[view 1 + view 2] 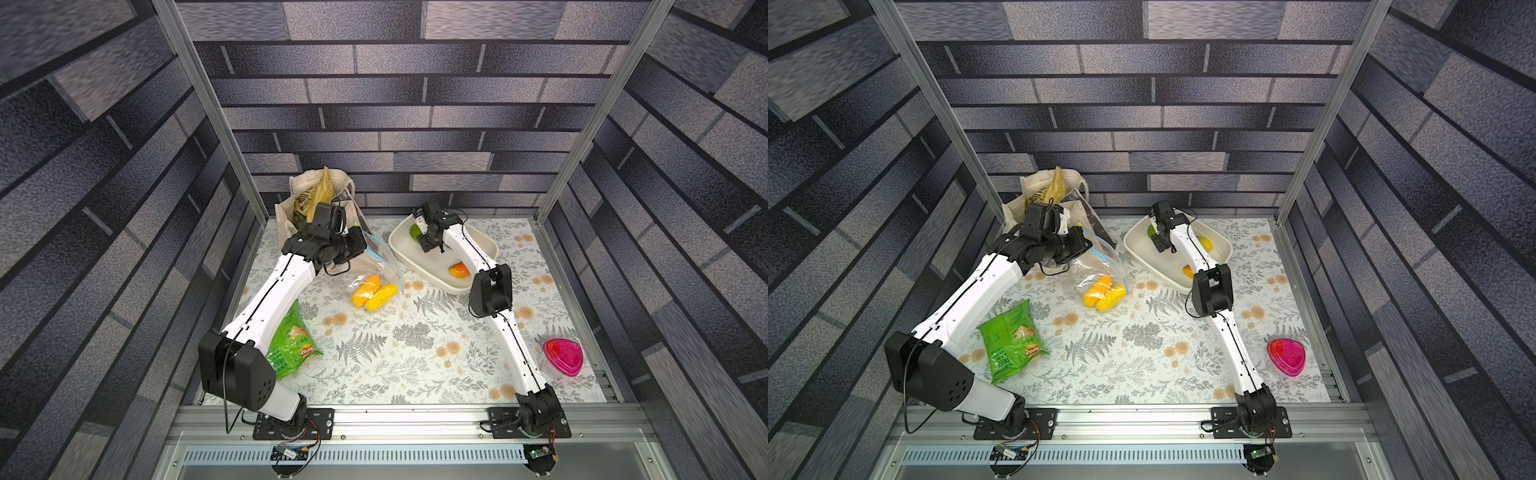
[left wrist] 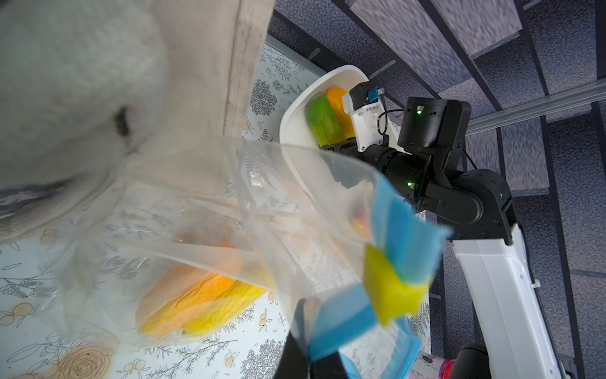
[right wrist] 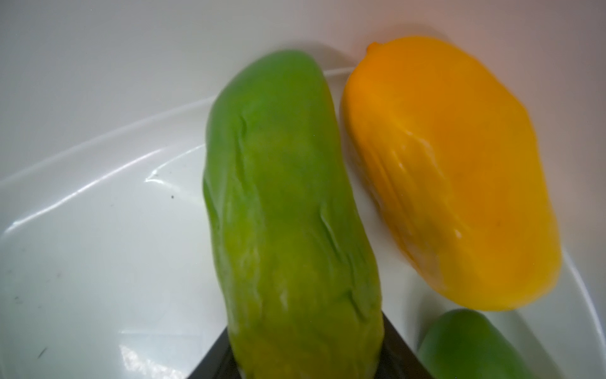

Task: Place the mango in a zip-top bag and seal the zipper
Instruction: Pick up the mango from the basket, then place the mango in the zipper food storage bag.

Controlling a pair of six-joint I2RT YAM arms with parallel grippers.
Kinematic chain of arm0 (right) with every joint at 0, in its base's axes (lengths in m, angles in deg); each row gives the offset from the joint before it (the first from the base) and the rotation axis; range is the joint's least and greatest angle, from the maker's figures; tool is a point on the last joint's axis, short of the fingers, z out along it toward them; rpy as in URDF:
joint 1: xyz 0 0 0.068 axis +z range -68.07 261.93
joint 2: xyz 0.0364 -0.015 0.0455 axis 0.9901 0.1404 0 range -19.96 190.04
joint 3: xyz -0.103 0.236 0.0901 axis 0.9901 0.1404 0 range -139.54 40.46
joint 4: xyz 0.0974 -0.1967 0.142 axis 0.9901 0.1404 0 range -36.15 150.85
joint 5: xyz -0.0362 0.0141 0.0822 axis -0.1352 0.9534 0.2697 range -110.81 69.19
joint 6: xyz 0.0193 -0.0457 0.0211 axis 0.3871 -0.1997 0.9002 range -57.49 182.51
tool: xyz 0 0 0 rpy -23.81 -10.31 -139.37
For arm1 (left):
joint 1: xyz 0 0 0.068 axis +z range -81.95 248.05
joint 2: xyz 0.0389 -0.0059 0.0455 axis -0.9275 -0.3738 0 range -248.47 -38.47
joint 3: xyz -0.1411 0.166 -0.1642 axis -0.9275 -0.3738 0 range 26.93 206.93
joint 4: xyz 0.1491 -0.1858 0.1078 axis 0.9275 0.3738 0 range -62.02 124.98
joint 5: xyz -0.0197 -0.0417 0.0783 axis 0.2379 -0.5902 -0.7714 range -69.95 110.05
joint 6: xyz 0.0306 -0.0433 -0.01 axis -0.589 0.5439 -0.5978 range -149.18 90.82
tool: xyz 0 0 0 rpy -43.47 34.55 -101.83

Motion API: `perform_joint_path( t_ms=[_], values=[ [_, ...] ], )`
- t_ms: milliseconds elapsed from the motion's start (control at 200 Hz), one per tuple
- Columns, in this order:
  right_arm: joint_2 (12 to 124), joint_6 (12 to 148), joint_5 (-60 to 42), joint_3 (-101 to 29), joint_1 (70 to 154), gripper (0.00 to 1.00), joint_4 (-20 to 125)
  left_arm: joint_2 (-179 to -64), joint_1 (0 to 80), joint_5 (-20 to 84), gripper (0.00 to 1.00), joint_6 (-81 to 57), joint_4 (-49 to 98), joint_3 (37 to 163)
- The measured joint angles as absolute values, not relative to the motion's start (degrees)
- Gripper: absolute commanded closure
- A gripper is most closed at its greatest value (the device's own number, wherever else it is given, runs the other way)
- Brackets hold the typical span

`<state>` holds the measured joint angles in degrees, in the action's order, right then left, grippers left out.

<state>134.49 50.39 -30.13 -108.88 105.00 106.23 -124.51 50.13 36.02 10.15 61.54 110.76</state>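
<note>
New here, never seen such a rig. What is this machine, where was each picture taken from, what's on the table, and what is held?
These are two robot arms mounted along one edge of a floral table. Two pictures look down from overhead; the other two come from a camera on each wrist. The left arm has its jaws shut on the blue zipper of a clear zip-top bag with two yellowish mangoes inside. The right arm reaches into a white tub, jaws either side of a green mango; whether they grip it is unclear. Also there: a canvas tote, a green crisp packet and a pink container.
</note>
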Motion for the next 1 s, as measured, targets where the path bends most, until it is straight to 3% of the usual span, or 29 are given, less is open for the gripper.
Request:
perform_joint_path(
  t_ms=[296,361,676,892,997],
  values=[
    [108.7,59.7,-26.9,-76.8,105.0,0.57,101.3,-122.4,50.9,36.1,1.00,10.0,61.7,110.8],
    [106.6,60.8,-27.0,-75.3,105.0,0.66,100.9,-122.4,50.9,36.2,1.00,10.0,61.7,110.7],
    [102.1,64.8,-26.7,-61.9,105.0,0.77,95.5,-122.4,51.0,36.5,1.00,10.0,61.7,110.6],
    [81.0,65.1,-19.6,-52.6,105.0,0.87,88.7,-122.4,51.0,36.5,1.00,10.0,61.4,110.6],
    [69.9,64.9,-12.6,-47.0,106.1,0.87,82.3,-122.5,51.0,36.6,1.00,10.0,61.2,110.6]
  ],
)
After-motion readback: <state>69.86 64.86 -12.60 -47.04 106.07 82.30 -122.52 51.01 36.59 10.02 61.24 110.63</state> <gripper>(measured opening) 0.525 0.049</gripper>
